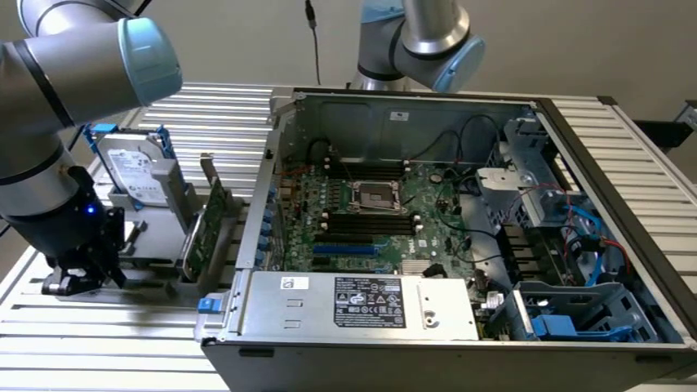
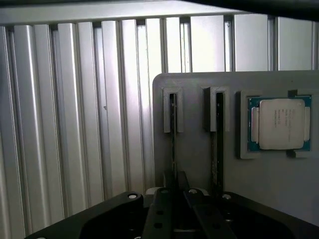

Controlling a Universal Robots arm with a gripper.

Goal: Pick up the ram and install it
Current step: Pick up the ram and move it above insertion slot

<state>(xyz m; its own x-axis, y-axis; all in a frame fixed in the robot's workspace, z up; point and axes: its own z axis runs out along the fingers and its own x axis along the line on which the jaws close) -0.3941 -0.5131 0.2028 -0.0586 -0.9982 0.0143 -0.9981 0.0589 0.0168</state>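
Jaws of the gripper (image 2: 173, 188) are pinched shut on the ram (image 2: 173, 134), which stands on edge in a slot of the grey holder (image 2: 194, 154). A processor chip (image 2: 279, 123) lies in a pocket nearby. The open computer case (image 1: 403, 114) sits well apart, toward the exterior view's right.

The gripper (image 2: 175, 184) has matt black fingers (image 2: 158, 214), plastic or coated metal I cannot tell, and the ram (image 2: 173, 134) between them shows a thin, dark, dull edge. It stands in a holder (image 2: 199, 164) of flat grey matt plastic, on which the processor (image 2: 279, 123) near the gripper has a satin metal lid over a green board. Beneath and beyond the gripper, the table (image 2: 75, 124) is ribbed aluminium with a soft brushed sheen
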